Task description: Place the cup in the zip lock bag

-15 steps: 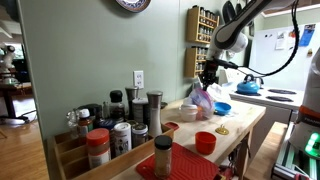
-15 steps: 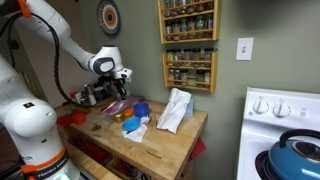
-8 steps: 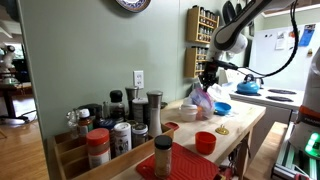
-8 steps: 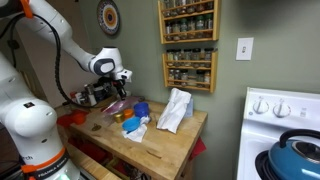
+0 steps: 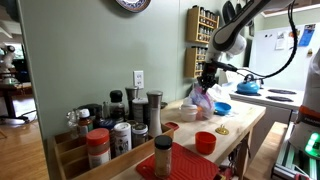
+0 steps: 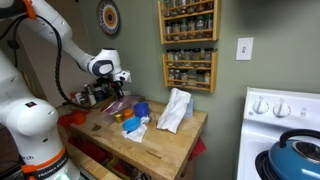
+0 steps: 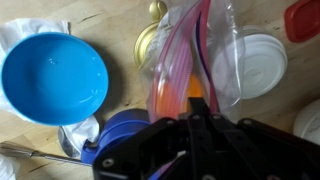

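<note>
Gripper (image 7: 196, 120): jaws pinched together on one edge of the zip lock bag (image 7: 195, 50).
Bag axis: long axis runs from the jaws toward the wrist view's top right, over the table (image 7: 110, 15).
Cup (image 7: 125, 140): blue, on the table, outside the bag, just beside the blue bowl (image 7: 52, 77); which way its mouth faces cannot be told.

Home kitchen: wall spice racks (image 6: 189, 45), stove (image 6: 282, 135) with kettle (image 6: 297, 157), wooden counter (image 6: 160, 148).

The arm (image 6: 62, 45) arches in from upper left; the gripper (image 6: 121, 80) points down, pinching the zip lock bag (image 7: 185, 60).
</note>
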{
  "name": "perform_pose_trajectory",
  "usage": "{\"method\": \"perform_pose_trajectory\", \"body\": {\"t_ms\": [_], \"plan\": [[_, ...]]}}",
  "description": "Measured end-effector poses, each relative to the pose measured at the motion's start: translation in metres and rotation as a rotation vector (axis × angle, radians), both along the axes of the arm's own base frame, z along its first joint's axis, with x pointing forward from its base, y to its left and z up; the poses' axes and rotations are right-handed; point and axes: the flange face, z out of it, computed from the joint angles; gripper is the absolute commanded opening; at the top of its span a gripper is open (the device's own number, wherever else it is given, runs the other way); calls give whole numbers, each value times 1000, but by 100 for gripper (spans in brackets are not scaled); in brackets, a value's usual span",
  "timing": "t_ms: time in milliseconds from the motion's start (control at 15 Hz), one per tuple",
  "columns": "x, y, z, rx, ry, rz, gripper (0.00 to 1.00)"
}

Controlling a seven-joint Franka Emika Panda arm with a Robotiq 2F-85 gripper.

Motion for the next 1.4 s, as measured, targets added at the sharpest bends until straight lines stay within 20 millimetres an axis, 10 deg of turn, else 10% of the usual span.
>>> {"method": "perform_pose_trajectory", "body": {"t_ms": [400, 467, 1133, 1400], "plan": [[0, 4, -11, 24, 18, 1, 0], [0, 4, -13, 27, 18, 0, 26], [1, 5, -17, 49, 15, -12, 93], [1, 5, -18, 48, 15, -13, 100]]}}
